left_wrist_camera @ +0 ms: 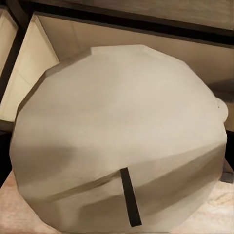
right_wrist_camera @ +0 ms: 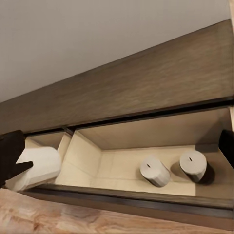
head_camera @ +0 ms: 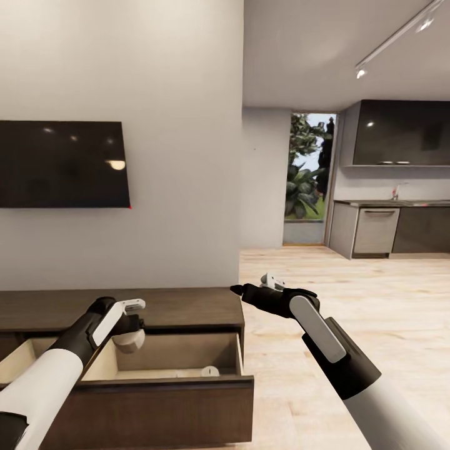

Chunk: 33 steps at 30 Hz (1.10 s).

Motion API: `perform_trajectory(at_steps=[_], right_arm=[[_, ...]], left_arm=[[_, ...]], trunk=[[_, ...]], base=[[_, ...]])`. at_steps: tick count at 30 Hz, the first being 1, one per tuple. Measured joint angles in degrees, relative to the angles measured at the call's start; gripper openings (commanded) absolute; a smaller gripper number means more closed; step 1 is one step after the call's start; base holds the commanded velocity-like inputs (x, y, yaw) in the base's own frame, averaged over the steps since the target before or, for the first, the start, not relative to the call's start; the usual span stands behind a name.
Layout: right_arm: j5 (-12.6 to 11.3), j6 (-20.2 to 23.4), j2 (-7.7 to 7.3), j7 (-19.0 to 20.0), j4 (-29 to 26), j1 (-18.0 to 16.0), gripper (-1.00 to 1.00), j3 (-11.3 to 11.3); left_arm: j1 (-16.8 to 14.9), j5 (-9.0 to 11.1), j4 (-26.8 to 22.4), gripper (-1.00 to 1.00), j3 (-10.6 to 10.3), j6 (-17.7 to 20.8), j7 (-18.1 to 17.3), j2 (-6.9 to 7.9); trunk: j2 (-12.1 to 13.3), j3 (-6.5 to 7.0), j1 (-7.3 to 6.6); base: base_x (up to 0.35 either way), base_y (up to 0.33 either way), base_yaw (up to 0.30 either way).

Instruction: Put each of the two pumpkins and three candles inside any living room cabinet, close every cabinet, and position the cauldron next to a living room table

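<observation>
Living room, pale wood floor (head_camera: 375, 312), white wall with a dark TV (head_camera: 62, 164); kitchen units and a doorway to greenery sit well behind on your right. Low dark-brown cabinet (head_camera: 187, 306) runs along the wall under the TV; its right drawer (head_camera: 240, 356) is pulled out, light interior exposed.

Step in hand, as I read it: third candle going into that drawer. Left gripper (head_camera: 131, 331) is clamped on a candle (head_camera: 131, 340), holding it over the drawer's left end, above the rim; in the left wrist view the candle's end face and wick (left_wrist_camera: 130, 197) block nearly everything, drawer wall behind. Two candles already lie inside; right wrist view shows them side by side on the drawer floor, both upright, one just beside the other near the right end. No pumpkins in sight.

Right gripper (head_camera: 240, 290) hangs over the floor just past the cabinet's right end, holding nothing; whether its jaws are spread or closed I can't tell.

Next move, my call: lower the left hand into the drawer, clear of the front panel, then release; watch for rolling, the candle is lying sideways in the grip. After that, push the drawer shut.
</observation>
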Motion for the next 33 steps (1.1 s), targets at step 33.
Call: perform_trajectory(at_steps=[33], right_arm=[[-0.9,0.1,-0.06,0.1,-0.1,-0.1,1.0,-2.3]], left_arm=[[0.0,-0.1,0.0,-1.0,-0.1,0.0,-0.1,0.04]], trunk=[[0.0,-2.39,0.01]], base=[[0.007,0.0,0.065]])
